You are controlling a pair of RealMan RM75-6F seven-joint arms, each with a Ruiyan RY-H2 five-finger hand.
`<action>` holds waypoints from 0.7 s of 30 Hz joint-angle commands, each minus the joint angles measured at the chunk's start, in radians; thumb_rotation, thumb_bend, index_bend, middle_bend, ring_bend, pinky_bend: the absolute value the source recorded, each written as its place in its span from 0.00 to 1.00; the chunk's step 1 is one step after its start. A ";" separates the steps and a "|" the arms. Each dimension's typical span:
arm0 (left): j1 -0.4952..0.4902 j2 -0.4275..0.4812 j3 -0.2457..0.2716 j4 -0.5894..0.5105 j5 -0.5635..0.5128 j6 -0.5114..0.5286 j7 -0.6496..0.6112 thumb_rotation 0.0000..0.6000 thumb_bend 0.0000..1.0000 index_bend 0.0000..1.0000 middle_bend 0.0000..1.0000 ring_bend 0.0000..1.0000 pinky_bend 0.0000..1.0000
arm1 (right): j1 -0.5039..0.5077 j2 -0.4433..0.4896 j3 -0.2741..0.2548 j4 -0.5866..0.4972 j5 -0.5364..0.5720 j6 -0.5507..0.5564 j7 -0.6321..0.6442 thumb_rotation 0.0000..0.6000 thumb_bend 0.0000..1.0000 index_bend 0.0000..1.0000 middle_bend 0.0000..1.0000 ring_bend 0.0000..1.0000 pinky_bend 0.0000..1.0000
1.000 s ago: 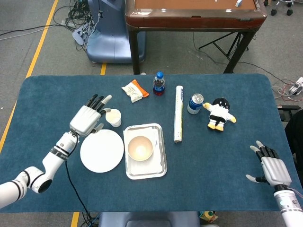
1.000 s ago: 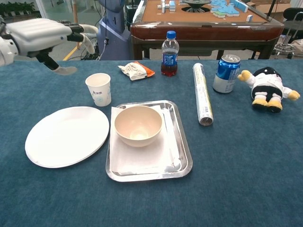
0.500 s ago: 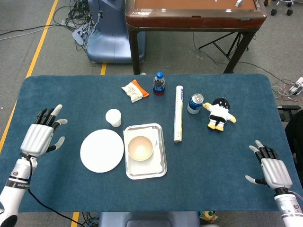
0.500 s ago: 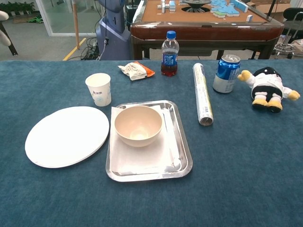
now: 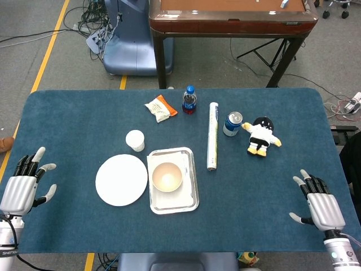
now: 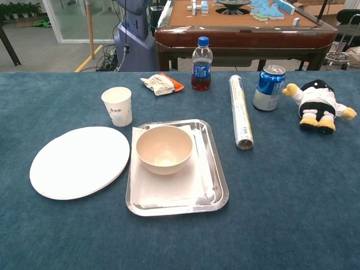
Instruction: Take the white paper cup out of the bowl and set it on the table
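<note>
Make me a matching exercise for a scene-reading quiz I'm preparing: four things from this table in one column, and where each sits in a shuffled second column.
Things:
1. paper cup
2. bowl
3. soda can
4. left hand

Places:
A. on the paper lining the metal tray
B. near the table's left edge, holding nothing, fingers apart
C. upright on the cloth, just behind the white plate
D. between the foil roll and the plush toy

Pairs: 1-C, 2-A, 3-D, 4-B
</note>
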 commanded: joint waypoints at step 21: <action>0.041 -0.009 -0.027 0.027 0.088 0.013 -0.027 1.00 0.32 0.31 0.01 0.00 0.00 | -0.039 -0.001 -0.005 -0.018 -0.054 0.074 -0.029 1.00 0.20 0.00 0.00 0.00 0.00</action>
